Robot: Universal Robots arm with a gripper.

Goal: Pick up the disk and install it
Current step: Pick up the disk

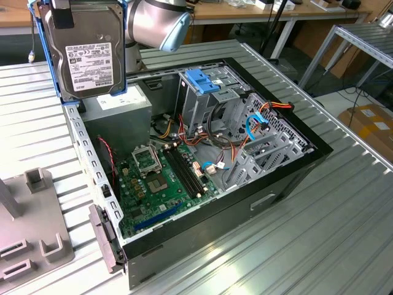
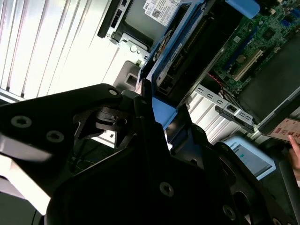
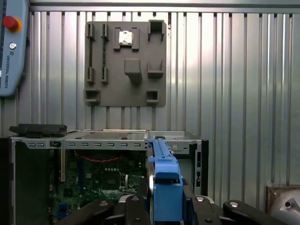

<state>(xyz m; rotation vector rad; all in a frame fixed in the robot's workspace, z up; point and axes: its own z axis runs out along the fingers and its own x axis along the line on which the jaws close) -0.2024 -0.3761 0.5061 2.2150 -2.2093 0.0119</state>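
1. Pick-up is done, as I judge it: my tool [image 3: 161, 204] is clamped on the disk [image 1: 86, 55], black fingers pressed to either side of its blue carrier in the first wrist view.
2. In the exterior view the disk hangs upright in the air, label face out, over the corner of the open computer case [image 1: 215, 221] on the exterior view's left, clear of everything inside.
3. Installing is what's left. The disk sits in no bay yet, and the drive cage [image 1: 199, 83] with its ribbed blue cap stands well apart from it.
4. The disk is a flat grey-metal slab with a matt white label, framed in smooth, bright blue plastic.
5. The case has black painted outer walls and bare grey punched sheet metal inside. On its floor lies a green motherboard [image 1: 159, 184], with red, yellow and blue cables looped near the cage.
6. A grey power-supply box [image 1: 120, 107] sits just under the disk.
7. The bench [image 1: 295, 246] is ribbed, shiny metal, and a matt grey fixture plate [image 3: 124, 63] with moulded slots lies on it.
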